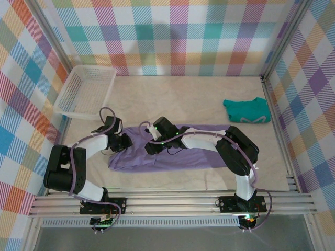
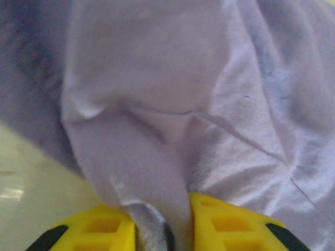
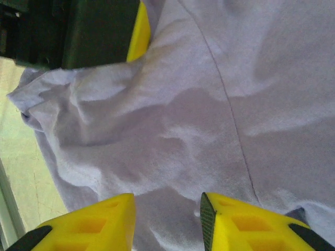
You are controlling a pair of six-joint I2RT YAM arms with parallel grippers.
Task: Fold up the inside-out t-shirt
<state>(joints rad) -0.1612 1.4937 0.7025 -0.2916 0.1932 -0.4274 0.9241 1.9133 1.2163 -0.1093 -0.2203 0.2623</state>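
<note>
Table [image 1: 183,99], plaid walls around. Lavender t-shirt [image 1: 172,157] spread flat across table centre, nearer near edge, long side running L–R. White basket [image 1: 86,91] far left. Teal garment [image 1: 246,111] folded, far right, well apart from shirt. L gripper [image 2: 163,219] at shirt's left end, jaws narrow, pinching fold of cloth. R gripper [image 3: 167,209] just beside it over shirt; jaws apart, cloth between, can't tell if gripped.

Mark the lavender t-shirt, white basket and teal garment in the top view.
lavender t-shirt [image 1: 157,161]: top external view, flat near edge.
white basket [image 1: 65,90]: top external view, left wall.
teal garment [image 1: 246,111]: top external view, its middle.
</note>
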